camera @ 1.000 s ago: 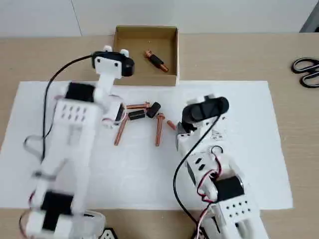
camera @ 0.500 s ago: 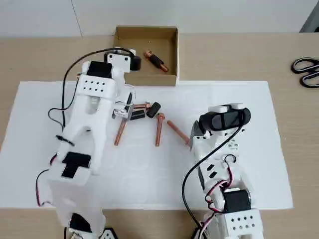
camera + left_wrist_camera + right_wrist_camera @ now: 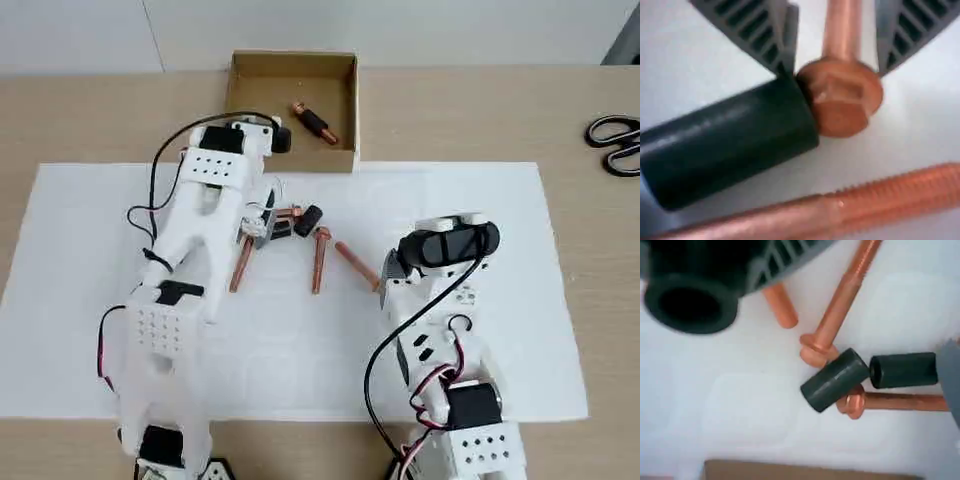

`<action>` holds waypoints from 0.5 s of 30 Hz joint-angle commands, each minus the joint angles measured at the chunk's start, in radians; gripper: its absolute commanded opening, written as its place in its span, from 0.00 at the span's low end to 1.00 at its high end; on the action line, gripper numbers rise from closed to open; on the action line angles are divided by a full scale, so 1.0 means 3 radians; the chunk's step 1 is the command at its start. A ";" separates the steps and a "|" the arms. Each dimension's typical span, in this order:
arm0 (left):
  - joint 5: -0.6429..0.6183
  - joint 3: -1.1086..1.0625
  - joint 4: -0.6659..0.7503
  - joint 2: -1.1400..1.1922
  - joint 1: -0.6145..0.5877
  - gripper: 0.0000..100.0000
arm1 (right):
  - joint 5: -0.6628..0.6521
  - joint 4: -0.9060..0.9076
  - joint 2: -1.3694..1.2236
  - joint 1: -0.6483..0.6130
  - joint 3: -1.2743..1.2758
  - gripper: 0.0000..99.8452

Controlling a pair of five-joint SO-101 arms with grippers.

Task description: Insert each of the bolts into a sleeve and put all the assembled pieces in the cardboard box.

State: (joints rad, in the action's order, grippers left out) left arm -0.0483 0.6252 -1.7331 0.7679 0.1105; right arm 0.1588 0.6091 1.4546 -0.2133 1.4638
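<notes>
Left gripper [image 3: 832, 60] straddles a copper bolt [image 3: 840, 97] — right gripper [image 3: 388, 270] has a sleeve!
Down on the white sheet [image 3: 90, 250], the left fingers stand apart either side of the bolt's shank, its hex head touching a black sleeve [image 3: 730, 145]. The right is clamped on a second sleeve [image 3: 690, 300] — one assembled piece [image 3: 314, 122] lies in the cardboard box [image 3: 250, 100].

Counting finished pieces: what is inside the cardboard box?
One bolt fitted in a black sleeve lies in the cardboard box. The left arm covers its near left corner.
</notes>
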 commanded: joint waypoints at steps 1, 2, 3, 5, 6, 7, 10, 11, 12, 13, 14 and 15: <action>-0.0015 0.0141 -0.0056 -0.0005 -0.0010 0.11 | -0.0031 -0.0054 0.0079 0.0018 -0.0015 0.00; -0.0020 0.0141 -0.0056 0.0000 -0.0010 0.10 | -0.0031 -0.0054 0.0079 0.0018 -0.0015 0.00; -0.0020 0.0136 -0.0056 0.0000 -0.0010 0.10 | -0.0031 -0.0054 0.0079 0.0018 -0.0015 0.00; -0.0020 0.0125 -0.0061 -0.0015 -0.0005 0.10 | -0.0031 -0.0054 0.0079 0.0018 -0.0015 0.00; -0.0026 0.0095 -0.0061 -0.0020 -0.0005 0.10 | -0.0031 -0.0054 0.0079 0.0018 -0.0015 0.00; -0.0026 0.0059 -0.0061 -0.0026 -0.0005 0.09 | -0.0031 -0.0054 0.0079 0.0023 -0.0015 0.00; -0.0026 -0.0033 -0.0061 0.0000 -0.0005 0.01 | -0.0031 -0.0064 0.0079 0.0023 -0.0015 0.00; -0.0026 -0.0074 -0.0061 0.0000 0.0000 0.00 | -0.0031 -0.0069 0.0079 0.0023 -0.0015 0.00; -0.0026 -0.0105 -0.0061 0.0000 0.0000 0.01 | -0.0031 -0.0069 0.0079 0.0023 -0.0015 0.00; -0.0026 -0.0130 -0.0061 -0.0015 0.0000 0.00 | -0.0031 -0.0069 0.0079 0.0023 -0.0015 0.00; -0.0026 -0.0136 -0.0061 -0.0020 0.0000 0.00 | -0.0031 -0.0069 0.0079 0.0023 -0.0015 0.00; -0.0026 -0.0125 -0.0061 -0.0026 0.0000 0.00 | -0.0031 -0.0069 0.0079 0.0023 -0.0015 0.00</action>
State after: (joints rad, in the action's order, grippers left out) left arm -0.0499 0.5884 -1.7331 0.7787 0.1105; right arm 0.1588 0.6091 1.4546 -0.2148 1.4638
